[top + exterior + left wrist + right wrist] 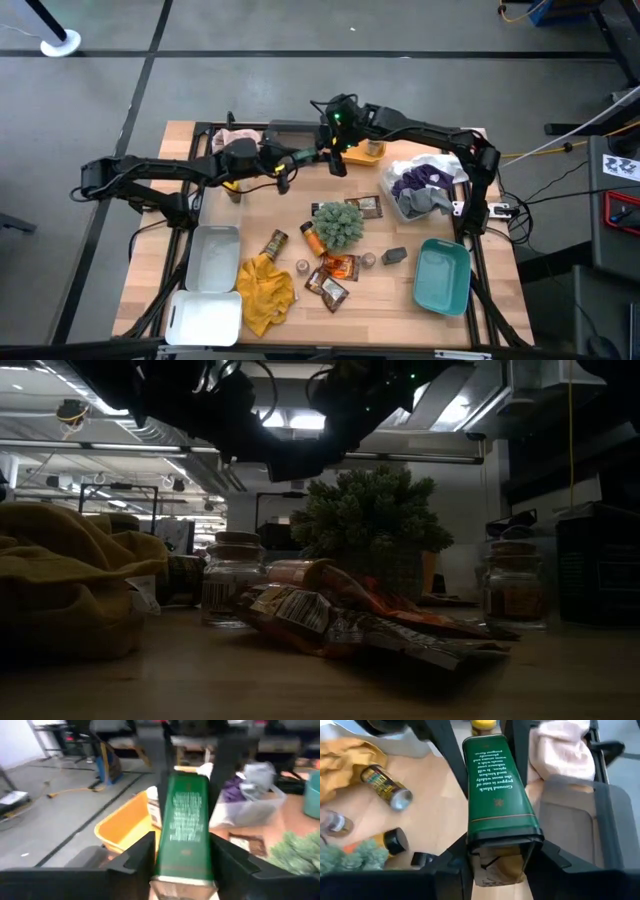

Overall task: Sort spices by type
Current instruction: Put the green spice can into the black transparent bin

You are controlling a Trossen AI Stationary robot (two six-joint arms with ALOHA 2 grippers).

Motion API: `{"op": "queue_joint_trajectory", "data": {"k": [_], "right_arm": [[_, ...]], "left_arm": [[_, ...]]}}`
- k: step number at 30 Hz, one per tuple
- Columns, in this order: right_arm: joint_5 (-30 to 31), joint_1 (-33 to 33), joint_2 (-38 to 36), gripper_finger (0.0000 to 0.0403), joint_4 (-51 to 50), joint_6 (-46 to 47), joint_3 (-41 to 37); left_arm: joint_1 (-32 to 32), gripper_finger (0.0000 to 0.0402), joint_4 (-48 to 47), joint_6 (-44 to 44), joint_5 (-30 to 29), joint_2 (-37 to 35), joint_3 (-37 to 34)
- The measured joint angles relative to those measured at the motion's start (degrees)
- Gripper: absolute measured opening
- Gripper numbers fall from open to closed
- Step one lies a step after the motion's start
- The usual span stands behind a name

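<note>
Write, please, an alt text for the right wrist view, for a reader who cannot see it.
A green pepper tin with white print is held between the right gripper, its far end between the other arm's dark jaws. Below lies a wooden table with a fallen brown spice bottle, a mustard-yellow cloth, and a pink cloth.

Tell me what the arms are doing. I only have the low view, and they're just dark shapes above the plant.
Observer: The right gripper is shut on a green tin, held in the air.
Operator: And the left arm?
Observer: The left gripper is at the same tin's other end; the two meet over the far side of the table.
Operator: What's in the tin?
Observer: The right wrist view shows its label: ground black pepper.
</note>
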Motion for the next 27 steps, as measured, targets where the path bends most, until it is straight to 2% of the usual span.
{"op": "queue_joint_trajectory", "data": {"k": [4,7,15,27], "right_arm": [[2.1,0.0,0.0,0.0131,0.1,0.0,0.0],[6.1,-0.3,0.0,0.0131,0.2,-0.7,0.0],[21.7,-2.0,0.0,0.0131,3.0,-6.7,0.0],[25.6,-6.7,4.2,0.0131,2.3,-8.3,0.0]], "left_arm": [[0.0,0.0201,-1.7,-0.2,-4.6,-0.1,0.1],[0.0,0.0224,-2.1,0.2,-5.0,-0.1,0.1],[0.2,0.0231,-3.4,3.0,-4.9,-1.8,0.1],[1.3,0.0232,-14.0,0.4,-5.2,-2.1,0.1]]}}
